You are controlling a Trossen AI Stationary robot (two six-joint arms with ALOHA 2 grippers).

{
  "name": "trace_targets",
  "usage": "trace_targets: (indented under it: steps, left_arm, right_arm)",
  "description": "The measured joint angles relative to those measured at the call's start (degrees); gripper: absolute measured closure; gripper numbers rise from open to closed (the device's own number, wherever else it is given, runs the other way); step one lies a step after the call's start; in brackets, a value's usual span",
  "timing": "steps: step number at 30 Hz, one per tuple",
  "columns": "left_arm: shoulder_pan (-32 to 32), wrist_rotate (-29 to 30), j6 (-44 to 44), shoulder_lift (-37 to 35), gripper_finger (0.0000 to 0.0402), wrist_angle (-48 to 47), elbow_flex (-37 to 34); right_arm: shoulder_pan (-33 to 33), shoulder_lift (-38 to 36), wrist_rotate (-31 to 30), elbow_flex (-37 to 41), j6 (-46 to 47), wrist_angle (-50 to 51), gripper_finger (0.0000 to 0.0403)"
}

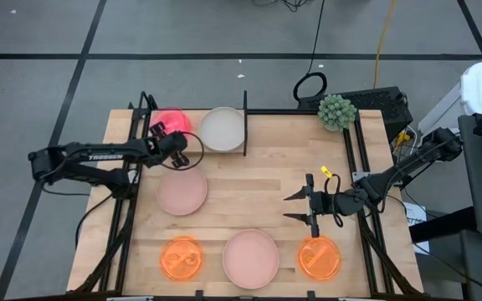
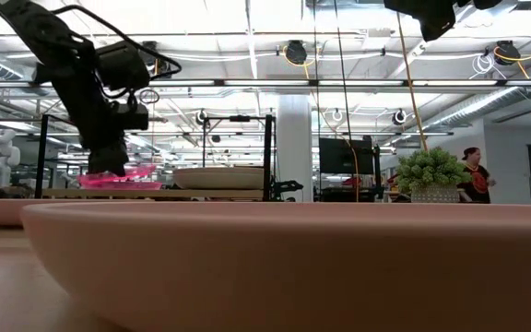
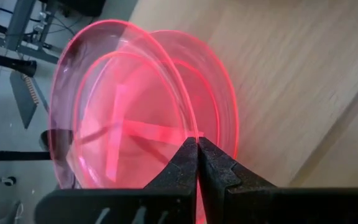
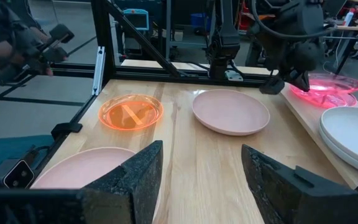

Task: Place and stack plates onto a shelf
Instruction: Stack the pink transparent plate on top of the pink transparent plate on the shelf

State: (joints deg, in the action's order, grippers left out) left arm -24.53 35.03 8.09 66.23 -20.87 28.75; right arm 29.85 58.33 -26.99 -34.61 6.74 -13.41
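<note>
The left pincer (image 1: 159, 130) is over the shelf (image 1: 224, 154) at the back of the surface (image 1: 266, 192), fingers pinched tight on the rim of a neon pink plate (image 3: 114, 118). From the left wrist view, that plate is tilted up on its edge, with a second neon pink plate (image 3: 219, 106) right behind it, lying on the shelf's light wood. The low view shows the same: pink plastic (image 2: 118, 177) hanging just under the dark fingers, right above the shelf plank. Just beside this pincer, along the shelf, sit the stacked beige plates (image 1: 223, 128). On the surface just in front of the pincer lies a pale-pink plate (image 1: 182, 191). Now the right pincer (image 1: 299, 207): it hovers well apart from the left one, over the surface's right side, jaws spread wide and holding nothing. Just below and beside it sits an orange plate (image 1: 319, 257). Farther across the front edge come a larger pale-pink plate (image 1: 250, 257) and another orange plate (image 1: 181, 257). In the right wrist view, the spread fingers (image 4: 135, 174) frame that same spread of plates, the left arm working at the shelf beyond. A small potted plant (image 1: 336, 111) stands at the back corner, behind the right pincer.
</note>
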Motion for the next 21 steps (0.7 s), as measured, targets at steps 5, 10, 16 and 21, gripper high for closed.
trace_targets:
  steps: [5,10,16,21]
  left_arm:
    - [0.01,0.05,0.53,0.31,0.0397,1.92,0.0]
    - [-0.01,0.06,0.12,0.2,0.0363,1.93,0.0]
    - [0.01,0.13,-1.25,0.2,0.032,3.11,0.0]
    - [0.05,-0.53,-2.3,0.2,0.0314,3.59,0.0]
  right_arm:
    - [0.0,0.0,0.01,0.0,0.02,0.0,0.0204]
    - [0.0,0.0,0.03,0.0,0.02,0.0,0.0204]
    - [0.0,0.0,0.03,0.0,0.04,0.0,0.0204]
    - [0.0,0.0,0.03,0.0,0.04,0.02,0.0204]
